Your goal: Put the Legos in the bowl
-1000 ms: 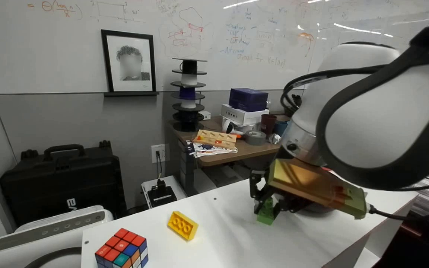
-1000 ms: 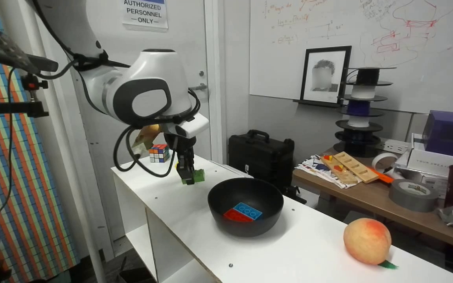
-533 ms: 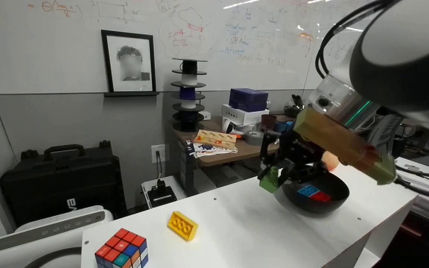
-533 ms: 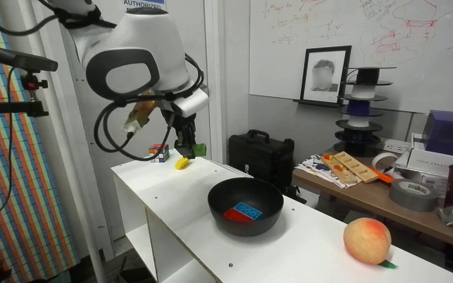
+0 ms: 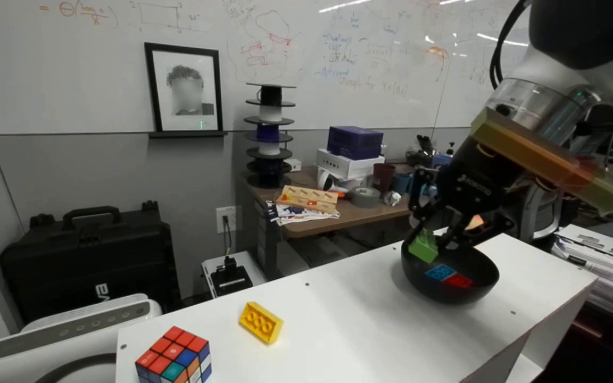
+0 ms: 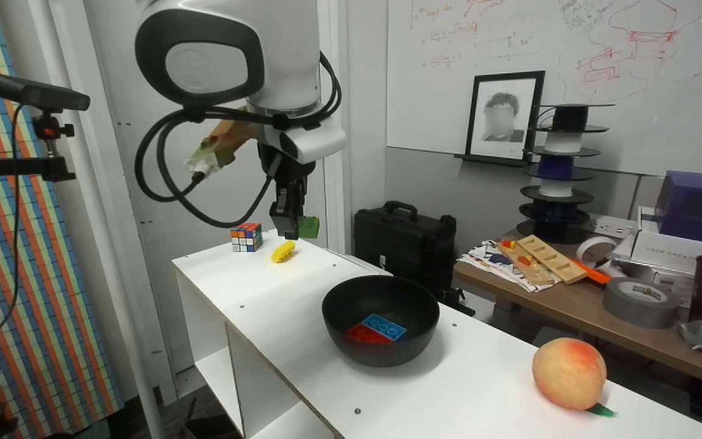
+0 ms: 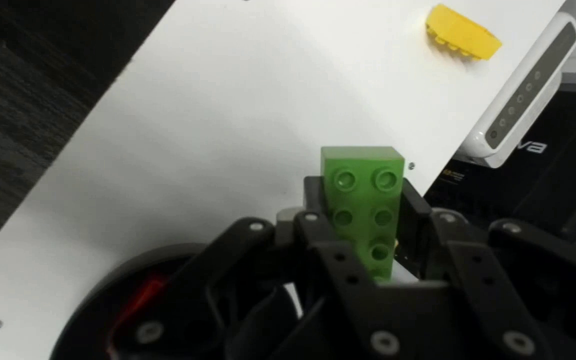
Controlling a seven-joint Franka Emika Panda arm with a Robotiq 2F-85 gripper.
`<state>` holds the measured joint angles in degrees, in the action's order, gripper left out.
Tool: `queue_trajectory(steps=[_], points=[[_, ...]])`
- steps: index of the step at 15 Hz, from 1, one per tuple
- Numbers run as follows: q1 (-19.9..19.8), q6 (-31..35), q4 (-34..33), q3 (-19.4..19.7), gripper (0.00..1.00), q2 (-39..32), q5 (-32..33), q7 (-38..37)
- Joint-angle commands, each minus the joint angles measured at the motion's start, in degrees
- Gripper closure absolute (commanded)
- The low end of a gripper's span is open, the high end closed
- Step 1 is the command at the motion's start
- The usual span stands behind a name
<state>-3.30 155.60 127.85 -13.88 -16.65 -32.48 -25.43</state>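
My gripper (image 5: 431, 237) is shut on the green brick (image 7: 363, 205), one finger on each side of it. It holds the brick in the air, well above the white table. The brick also shows in the exterior views (image 5: 423, 248) (image 6: 309, 227). The black bowl (image 6: 381, 353) stands on the table, at the lower left in the wrist view (image 7: 80, 312). The blue brick (image 6: 384, 327) and red brick (image 6: 367, 334) lie inside it. The yellow brick (image 5: 261, 322) lies on the table, at the top right in the wrist view (image 7: 462, 32). The brick's lower end in the wrist view is hidden by the gripper.
A Rubik's cube (image 5: 174, 356) stands near the yellow brick at the table's end. A peach (image 6: 569, 374) lies on the table beyond the bowl. The table (image 6: 302, 341) is narrow, with open edges. A brown desk (image 6: 643, 329) with boxes and tape stands alongside.
My gripper has lifted the green brick from low over the table and moved toward the bowl in an exterior view, then tilted. The bowl has come into sight there. The other bricks stayed put.
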Motion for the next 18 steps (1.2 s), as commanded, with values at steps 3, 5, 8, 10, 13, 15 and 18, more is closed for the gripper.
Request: queue_trajectory(steps=[3, 5, 8, 10, 13, 15, 18], points=[[3.0, -4.86, 1.25, 9.07, 0.86, 1.26, 2.22, -4.55], [4.11, -2.94, 1.57, 11.73, 0.86, 0.82, 4.16, -7.63], [6.23, -1.65, 1.8, 15.26, 0.86, 0.32, 9.34, -14.51], [7.97, -0.79, 2.1, 17.27, 0.86, 0.17, 13.59, -19.93], [9.71, 1.28, 1.46, 19.37, 0.86, -1.2, 19.0, -25.89], [10.86, 2.37, -0.45, 20.23, 0.76, -3.54, 21.84, -29.5], [13.5, 3.98, -1.0, 22.36, 0.33, -4.41, 26.91, -35.46]])
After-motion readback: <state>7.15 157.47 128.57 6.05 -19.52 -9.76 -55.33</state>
